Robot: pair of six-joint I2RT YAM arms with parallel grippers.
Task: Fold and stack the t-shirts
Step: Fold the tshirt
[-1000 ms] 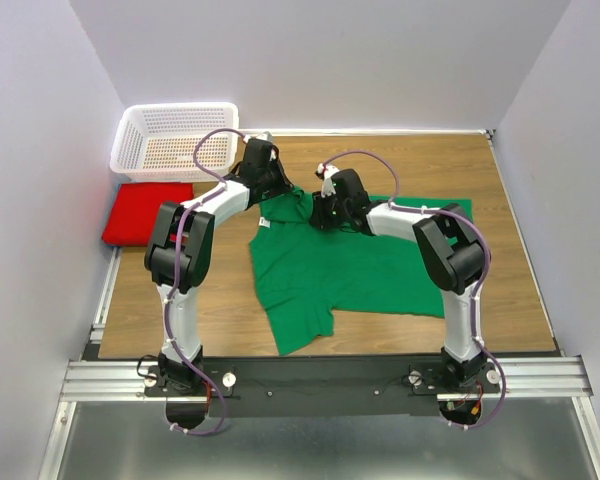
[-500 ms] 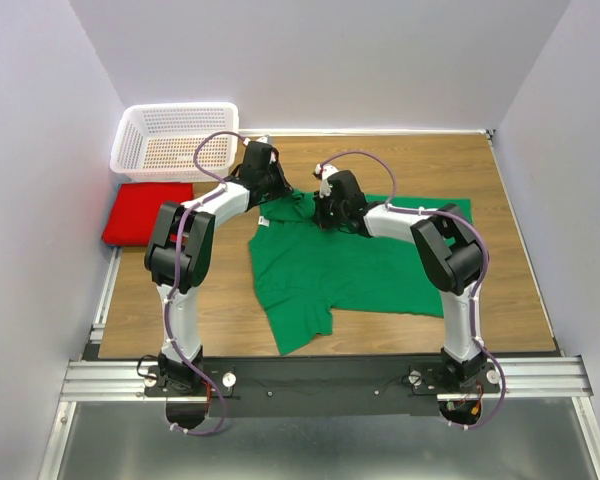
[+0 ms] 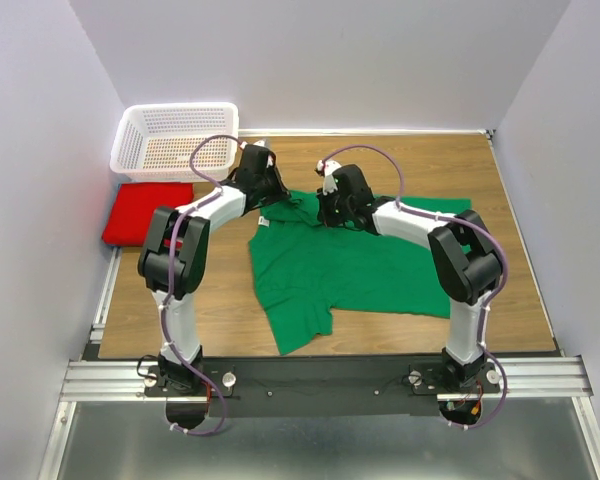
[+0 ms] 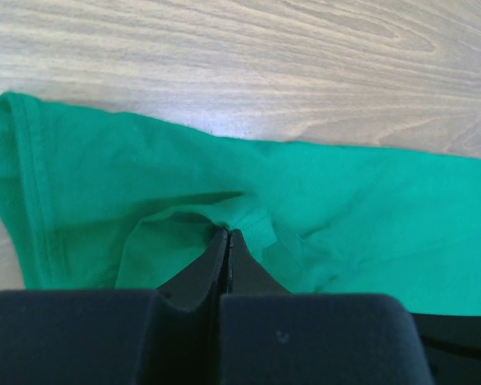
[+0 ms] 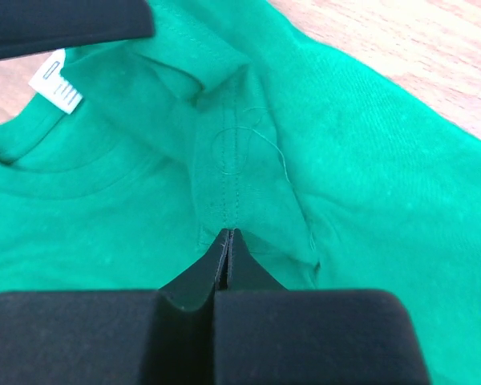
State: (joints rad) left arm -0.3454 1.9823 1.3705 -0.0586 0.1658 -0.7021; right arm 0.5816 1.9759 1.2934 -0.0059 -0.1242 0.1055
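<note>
Pinching green t-shirt (image 3: 352,268): left pincer (image 4: 228,235) (right pincer (image 5: 228,234) too).

right tool (image 5: 227,239) pinching green t-shirt (image 5: 369,168), white label (image 5: 56,85)

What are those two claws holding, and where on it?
Both hold the green t-shirt. The left gripper pinches a pucker of cloth near a hemmed edge; the right gripper pinches the end of the folded-over sleeve.
</note>
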